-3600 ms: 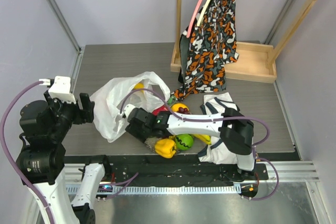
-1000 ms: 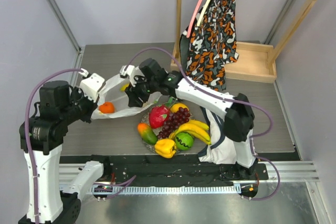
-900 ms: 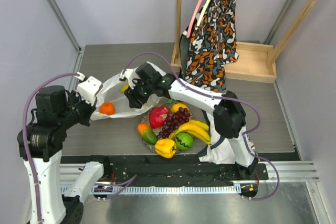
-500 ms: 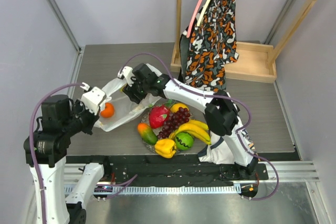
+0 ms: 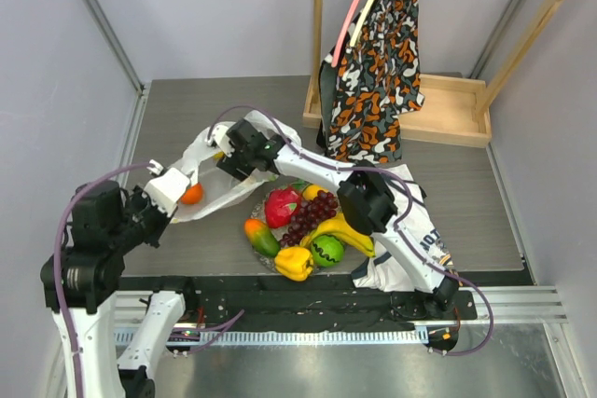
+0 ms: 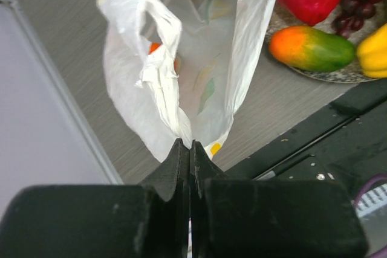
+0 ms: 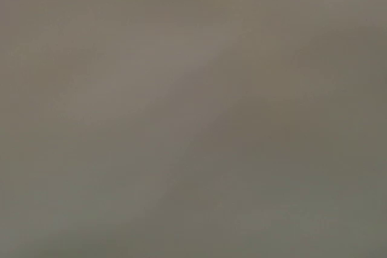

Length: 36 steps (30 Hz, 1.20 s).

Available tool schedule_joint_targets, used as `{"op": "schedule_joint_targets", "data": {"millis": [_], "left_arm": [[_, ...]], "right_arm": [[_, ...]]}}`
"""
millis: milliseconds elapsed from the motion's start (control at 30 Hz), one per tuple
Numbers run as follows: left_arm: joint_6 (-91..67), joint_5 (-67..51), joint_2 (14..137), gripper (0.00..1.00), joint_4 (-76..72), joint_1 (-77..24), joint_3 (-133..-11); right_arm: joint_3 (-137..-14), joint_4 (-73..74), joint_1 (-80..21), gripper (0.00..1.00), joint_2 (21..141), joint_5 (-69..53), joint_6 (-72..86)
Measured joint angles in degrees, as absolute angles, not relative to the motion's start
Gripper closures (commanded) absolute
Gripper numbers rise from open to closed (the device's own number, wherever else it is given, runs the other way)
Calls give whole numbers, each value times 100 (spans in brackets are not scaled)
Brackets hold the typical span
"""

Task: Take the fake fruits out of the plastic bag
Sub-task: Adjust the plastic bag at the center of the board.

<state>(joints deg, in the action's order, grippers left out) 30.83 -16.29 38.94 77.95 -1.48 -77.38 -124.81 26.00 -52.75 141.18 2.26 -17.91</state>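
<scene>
Near-left: the left arm [image 5: 91, 235] is bent at the elbow, forearm angled up and to the far-right, wrist raised. The left gripper [image 6: 185, 144] has its jaws pressed fully together, pinching a fold of the plastic bag [image 6: 205, 58] at the tips. From its near-right base the right arm [image 5: 368, 200] folds at the elbow mid-scene, forearm stretched long toward the far-left. The right gripper [image 5: 233, 154] sits at the bag mouth. Its jaw spread is unreadable from above, and the right wrist view is all grey blur. The two grippers are near each other but apart.
</scene>
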Motion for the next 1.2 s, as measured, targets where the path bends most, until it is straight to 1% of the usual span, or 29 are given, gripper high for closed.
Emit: {"op": "schedule_joint_targets", "data": {"millis": [133,267,367,500,567,733,933,1200], "left_arm": [[3509,-1057,3382,100,7795,-148,-7745],[4049,-526,2801,100,7806,-148,-7741],[4257,-405,2508,100,7808,-148,-7703],[4246,-504,2508,100,7808,-148,-7520],[4248,-652,2591,100,7808,-148,-7387],[4270,-1048,2821,100,7808,-148,-7236],[4449,-1164,2783,100,7797,-148,-7052],[4613,-1157,2624,100,7806,-148,-6901]], "right_arm": [[-12394,2779,-5299,27,14075,226,-1710],[-11424,2836,-5601,27,13472,126,-1549],[-10947,2936,-6156,26,13021,-38,-1354],[-10888,2849,-6847,23,12707,-141,-1240],[-10903,2788,-6980,23,12654,-104,-1243],[-10956,2742,-6619,21,12746,346,-1350],[-11078,2694,-6237,20,13010,1046,-1651],[-11102,2655,-6051,18,13257,1278,-1804]]}}
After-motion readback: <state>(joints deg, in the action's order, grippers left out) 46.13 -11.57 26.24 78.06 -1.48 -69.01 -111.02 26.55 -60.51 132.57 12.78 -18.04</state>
